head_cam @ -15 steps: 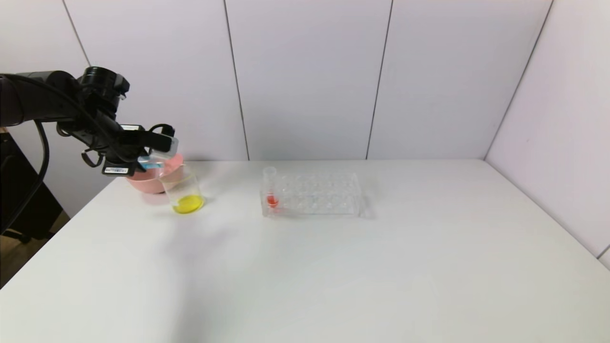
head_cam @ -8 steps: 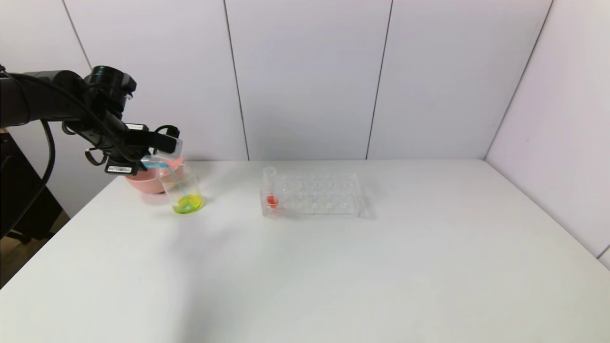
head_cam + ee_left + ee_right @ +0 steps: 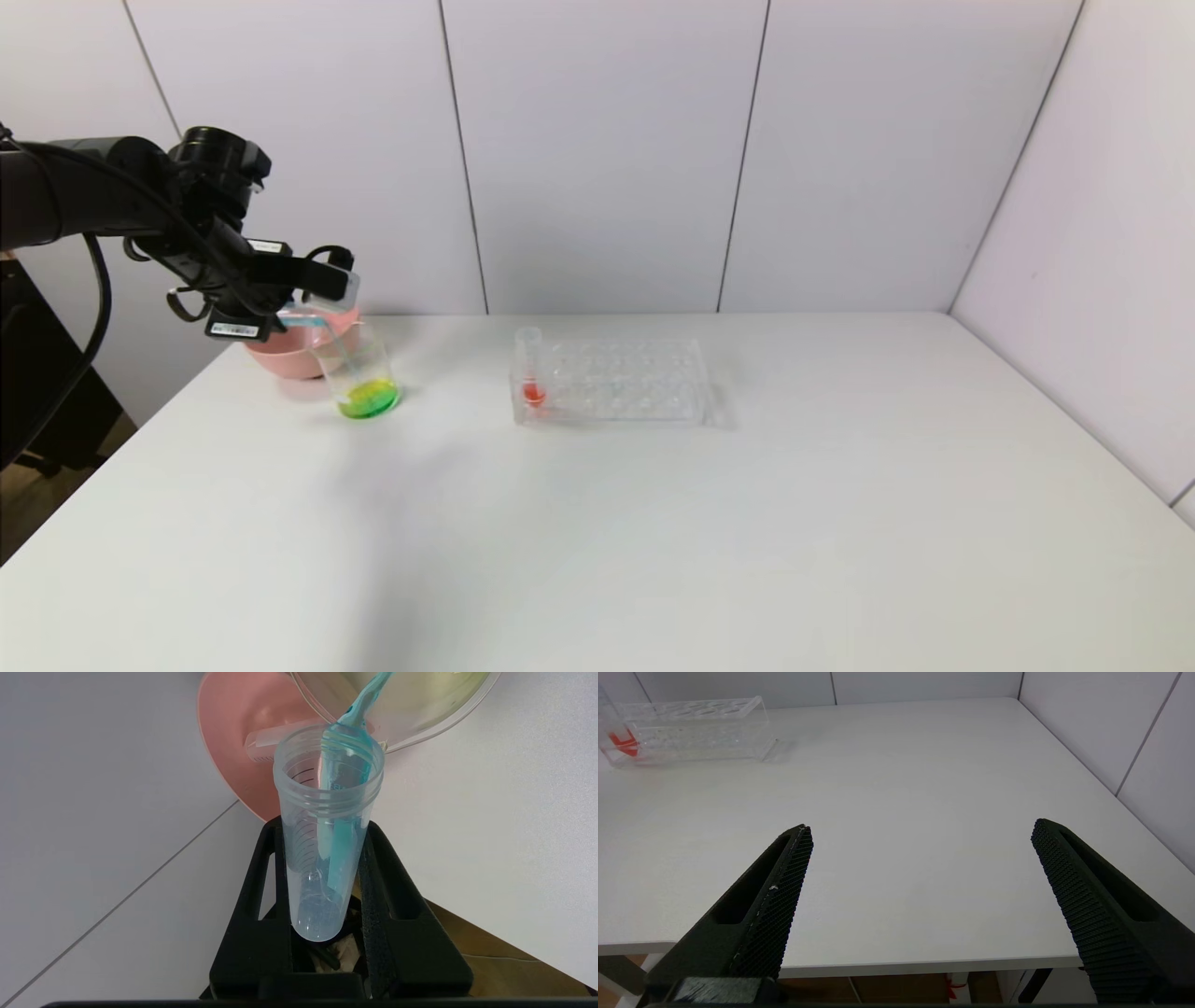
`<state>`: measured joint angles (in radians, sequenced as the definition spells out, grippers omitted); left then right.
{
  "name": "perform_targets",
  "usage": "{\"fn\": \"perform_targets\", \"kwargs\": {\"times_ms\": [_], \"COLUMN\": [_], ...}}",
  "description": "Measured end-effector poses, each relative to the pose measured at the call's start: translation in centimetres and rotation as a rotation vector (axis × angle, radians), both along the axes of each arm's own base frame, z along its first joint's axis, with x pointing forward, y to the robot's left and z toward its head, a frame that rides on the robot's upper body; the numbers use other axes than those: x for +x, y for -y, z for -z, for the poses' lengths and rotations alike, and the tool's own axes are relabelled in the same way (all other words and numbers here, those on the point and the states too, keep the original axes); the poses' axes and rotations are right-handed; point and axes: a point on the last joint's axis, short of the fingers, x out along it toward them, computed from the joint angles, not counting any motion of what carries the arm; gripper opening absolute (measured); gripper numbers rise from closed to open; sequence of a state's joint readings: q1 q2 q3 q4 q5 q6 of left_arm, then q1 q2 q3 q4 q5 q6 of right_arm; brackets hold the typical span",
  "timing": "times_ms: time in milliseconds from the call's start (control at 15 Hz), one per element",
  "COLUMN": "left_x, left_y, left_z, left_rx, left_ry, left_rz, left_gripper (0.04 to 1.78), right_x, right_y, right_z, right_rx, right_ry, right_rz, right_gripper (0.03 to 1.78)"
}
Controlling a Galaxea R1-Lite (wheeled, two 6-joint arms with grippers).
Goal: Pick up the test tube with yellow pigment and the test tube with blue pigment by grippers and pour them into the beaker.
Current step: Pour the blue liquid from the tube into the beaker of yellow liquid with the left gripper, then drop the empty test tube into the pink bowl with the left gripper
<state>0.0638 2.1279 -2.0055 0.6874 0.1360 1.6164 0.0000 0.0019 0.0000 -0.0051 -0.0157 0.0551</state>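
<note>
My left gripper [image 3: 303, 299] is shut on the test tube with blue pigment [image 3: 317, 315] and holds it tipped mouth-down over the beaker [image 3: 359, 369] at the table's far left. In the left wrist view the tube [image 3: 327, 812] sits between the black fingers [image 3: 261, 868], and a blue stream runs from its mouth into the beaker [image 3: 420, 714]. The liquid in the beaker is green. A clear tube lies in the pink bowl [image 3: 233, 742]; no yellow plug shows in it. My right gripper [image 3: 920, 830] is open and empty over the table's near edge.
The pink bowl [image 3: 280, 359] stands right behind the beaker. A clear many-holed rack [image 3: 616, 378] stands mid-table with a red-tinted tube [image 3: 530, 369] at its left end; it also shows in the right wrist view [image 3: 691, 728]. Walls close the back and right.
Blue liquid has run from the tilted tube into the beaker, and the beaker's liquid has gone from yellow to green. The left gripper shifted slightly right.
</note>
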Motion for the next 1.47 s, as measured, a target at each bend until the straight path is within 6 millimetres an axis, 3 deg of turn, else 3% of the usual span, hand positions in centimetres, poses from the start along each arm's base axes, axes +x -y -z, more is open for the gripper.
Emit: {"fn": "perform_targets", "kwargs": {"times_ms": [1067, 1267, 1467], "left_x": [0.2, -0.2, -1.2], "left_y": [1.0, 0.8, 0.1], "left_z": [-0.4, -1.9, -4.2], "left_rx": [0.122, 0.06, -0.138], "left_ry": [0.021, 0.108, 0.253], "left_rz": [0.003, -0.048, -0.184], "left_gripper": [0.44, 0.44, 0.44], "right_x": [0.0, 0.0, 0.0], "right_y": [0.0, 0.0, 0.0], "right_z": [0.0, 0.0, 0.0], "right_rx": [0.0, 0.0, 0.0], "right_ry": [0.0, 0.0, 0.0], "right_rz": [0.0, 0.001, 0.0], "right_gripper": [1.71, 1.71, 1.71]}}
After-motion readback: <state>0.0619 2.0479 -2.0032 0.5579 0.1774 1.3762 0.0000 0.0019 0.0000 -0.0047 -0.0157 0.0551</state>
